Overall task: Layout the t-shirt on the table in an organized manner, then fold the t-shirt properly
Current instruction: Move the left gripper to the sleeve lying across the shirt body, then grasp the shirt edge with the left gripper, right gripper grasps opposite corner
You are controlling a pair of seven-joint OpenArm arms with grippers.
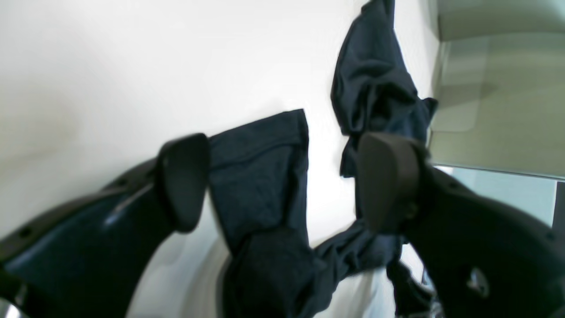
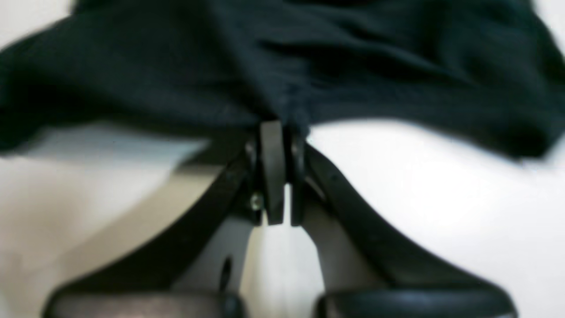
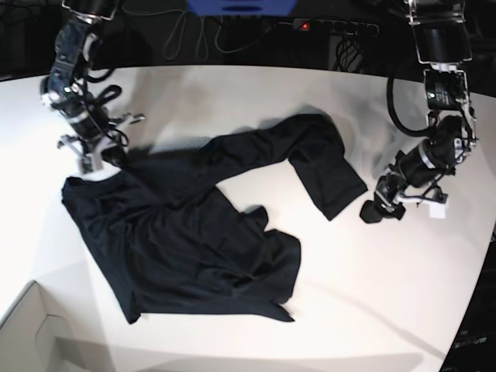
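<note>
In the base view, the right gripper (image 3: 107, 157) sits at the upper left of the frame, its jaws pressed together on a pinch of the t-shirt (image 3: 194, 232) at the garment's upper-left corner; the right wrist view shows the fabric bunched between the closed tips. The black shirt sprawls crumpled across the middle of the white table (image 3: 256, 85), one part stretching toward the upper right and ending near the left gripper (image 3: 372, 212). That gripper, at the right of the frame, has its jaws spread wide and grips nothing, the cloth lying beneath them.
</note>
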